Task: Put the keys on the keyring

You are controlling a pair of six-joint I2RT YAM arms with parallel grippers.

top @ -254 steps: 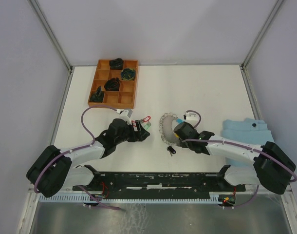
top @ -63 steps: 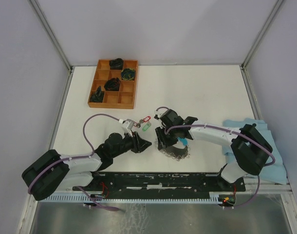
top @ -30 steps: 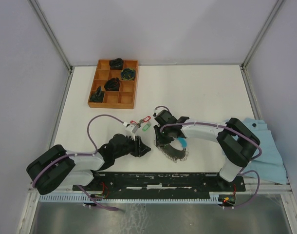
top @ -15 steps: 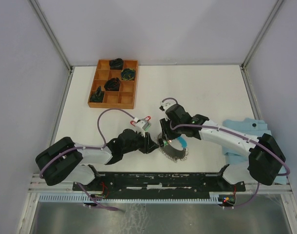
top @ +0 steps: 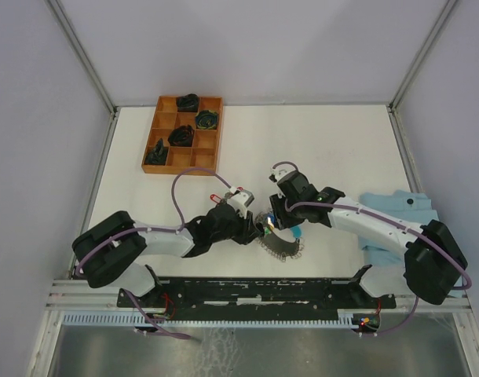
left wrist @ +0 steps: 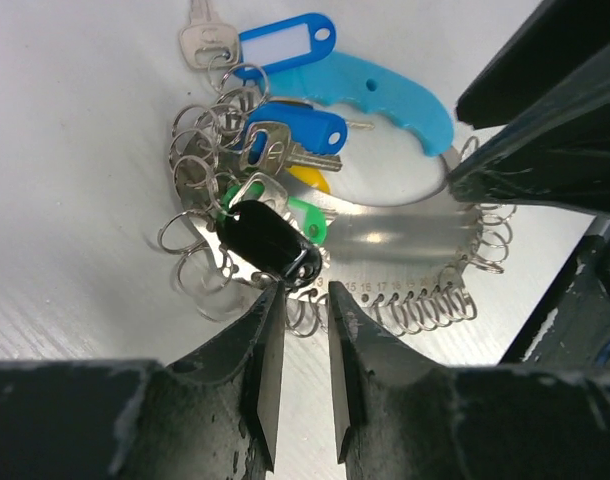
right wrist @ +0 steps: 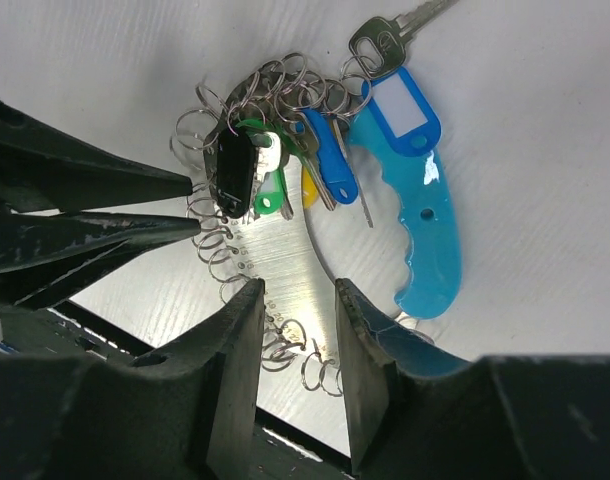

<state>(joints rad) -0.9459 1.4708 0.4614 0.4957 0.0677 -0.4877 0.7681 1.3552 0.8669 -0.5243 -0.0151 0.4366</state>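
Note:
The keyring [left wrist: 405, 235] is a curved silver metal band with numbered holes, many small wire rings and a light-blue handle [left wrist: 385, 92]; it lies on the white table [top: 283, 245]. Keys hang on it with a black tag [left wrist: 270, 243], a green tag [left wrist: 307, 222], a yellow tag and two blue tags [left wrist: 285, 42]. My left gripper [left wrist: 300, 300] sits just before the black tag, its jaws narrowly apart with nothing between them. My right gripper [right wrist: 297, 300] hovers open over the band [right wrist: 285, 270], opposite the left fingers [right wrist: 95, 185]. In the top view both grippers meet at the ring's left side [top: 263, 224].
A wooden compartment tray [top: 182, 133] holding dark items stands at the back left. A light-blue cloth [top: 396, 210] lies at the right under the right arm. A small red thing [top: 215, 198] shows beside the left arm's purple cable.
My left gripper has moved right up to the keyring and its jaws have narrowed. My right gripper has shifted slightly right over the ring.

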